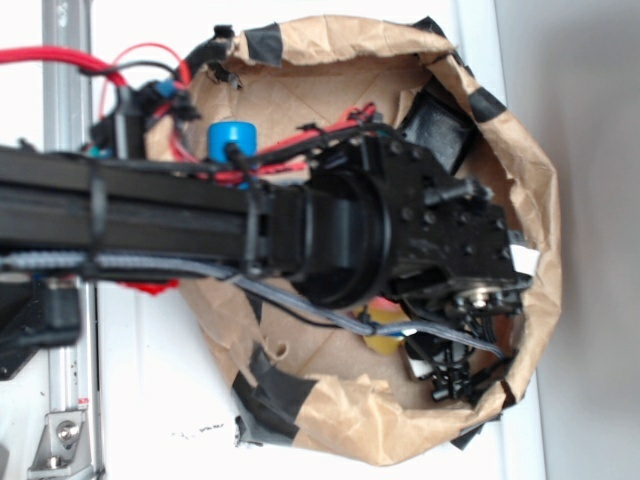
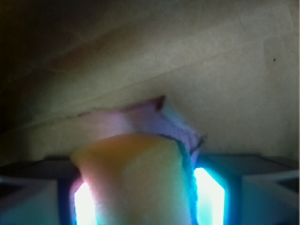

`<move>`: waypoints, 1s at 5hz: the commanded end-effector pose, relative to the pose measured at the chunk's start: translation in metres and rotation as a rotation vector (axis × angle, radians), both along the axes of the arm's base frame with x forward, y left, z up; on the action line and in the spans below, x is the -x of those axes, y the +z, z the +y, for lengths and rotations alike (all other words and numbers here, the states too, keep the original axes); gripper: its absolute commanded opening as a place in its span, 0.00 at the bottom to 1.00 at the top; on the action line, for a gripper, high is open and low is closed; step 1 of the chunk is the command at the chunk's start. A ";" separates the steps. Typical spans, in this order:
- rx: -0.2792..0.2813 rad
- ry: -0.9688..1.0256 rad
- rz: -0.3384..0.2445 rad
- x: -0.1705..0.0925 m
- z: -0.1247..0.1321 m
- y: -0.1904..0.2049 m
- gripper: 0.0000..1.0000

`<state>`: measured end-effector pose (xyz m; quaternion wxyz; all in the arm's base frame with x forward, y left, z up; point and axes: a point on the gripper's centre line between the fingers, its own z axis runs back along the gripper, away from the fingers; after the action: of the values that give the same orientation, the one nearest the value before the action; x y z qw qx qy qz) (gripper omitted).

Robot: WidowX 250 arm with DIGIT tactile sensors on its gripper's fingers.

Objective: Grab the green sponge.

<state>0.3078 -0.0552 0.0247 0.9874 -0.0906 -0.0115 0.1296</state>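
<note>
Exterior view. You see the black robot arm (image 1: 200, 225) reaching in from the left edge across the middle of the frame, over a round basin of crumpled brown paper (image 1: 400, 420) patched with black tape. The basin sits on a white bench (image 1: 160, 400). The tool (image 1: 455, 365) hangs at the lower right of the basin, close to the paper wall, its fingers largely hidden by the wrist housing. A small patch of the yellow sponge (image 1: 385, 342) shows just left of the tool, beneath the wrist, low in the basin. A blue bottle (image 1: 232, 138) stands at the upper left, partly behind the arm and red cables. A black square pad (image 1: 438, 128) lies at the upper right, against the paper wall.

Wrist view. You see the sponge (image 2: 136, 180) filling the lower centre of the frame, yellow with a thin green edge on its right side. It sits between the two fingers (image 2: 208, 197) of the tool (image 2: 145, 199), which glow bright cyan-white on either side. Both pads press against the sponge: the tool is closed on it. Behind, creased brown paper fills the upper frame; a torn pinkish flap (image 2: 154, 115) rises just above the sponge.
</note>
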 end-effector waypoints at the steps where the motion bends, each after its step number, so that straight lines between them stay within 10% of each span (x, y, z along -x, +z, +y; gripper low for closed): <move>1: -0.039 -0.136 -0.232 0.008 0.039 0.101 0.00; 2: -0.137 -0.068 -0.287 0.013 0.043 0.120 0.00; 4: -0.345 0.045 -0.217 0.001 0.033 0.109 0.00; 5: -0.321 0.044 -0.221 0.046 0.041 0.134 0.00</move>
<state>0.2630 -0.0057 0.1467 0.9812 0.0631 -0.1155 0.1411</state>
